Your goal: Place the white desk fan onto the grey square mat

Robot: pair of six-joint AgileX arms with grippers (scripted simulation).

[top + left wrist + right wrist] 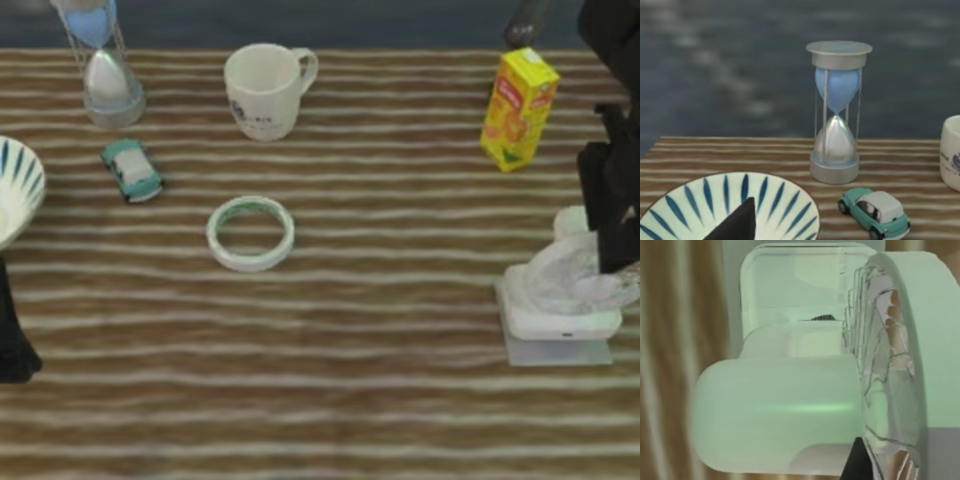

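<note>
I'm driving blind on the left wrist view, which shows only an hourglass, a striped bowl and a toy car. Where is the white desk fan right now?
Observer: The white plastic desk fan stands at the table's right edge, directly under the right gripper.
Operator: Is it over the mat?
Observer: Yes. Its base covers most of the thin grey square mat, and only a strip shows along the near side.
Operator: And my left arm?
Observer: The left arm is parked at the table's left edge, just below the blue-striped white bowl.
</note>
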